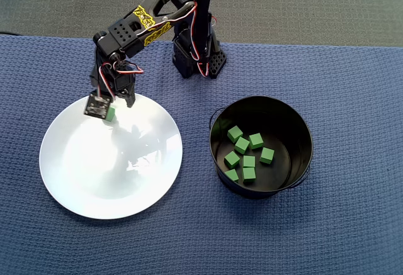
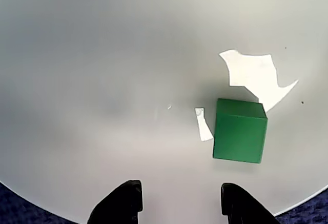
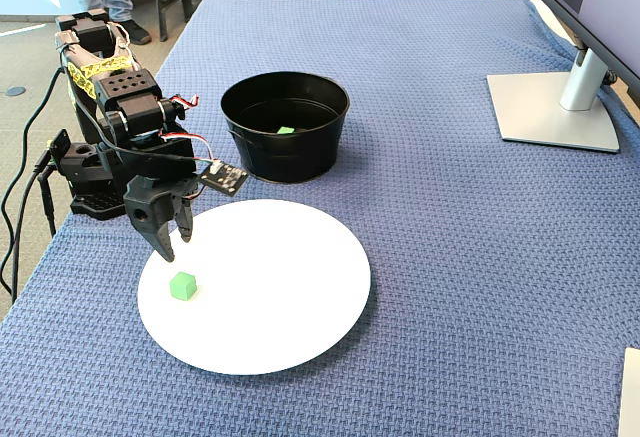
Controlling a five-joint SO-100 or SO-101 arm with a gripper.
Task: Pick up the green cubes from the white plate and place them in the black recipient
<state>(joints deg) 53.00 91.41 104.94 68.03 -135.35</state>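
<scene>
Cube (image 1: 111,113) just ahead of pincer (image 3: 174,242), 1 on plate (image 1: 75,180)

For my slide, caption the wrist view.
Open gripper poised above the last green cube on the white plate.

My gripper (image 3: 174,241) is black, and my arm (image 1: 146,26) is black too, with a yellow patterned band and red and white wires. The cubes (image 1: 247,152) are plain matte green; one (image 2: 240,130) lies on the glossy white plate (image 3: 290,307). The recipient (image 3: 285,147) is glossy black, and the cloth (image 3: 470,257) is blue with a fine waffle weave
</scene>
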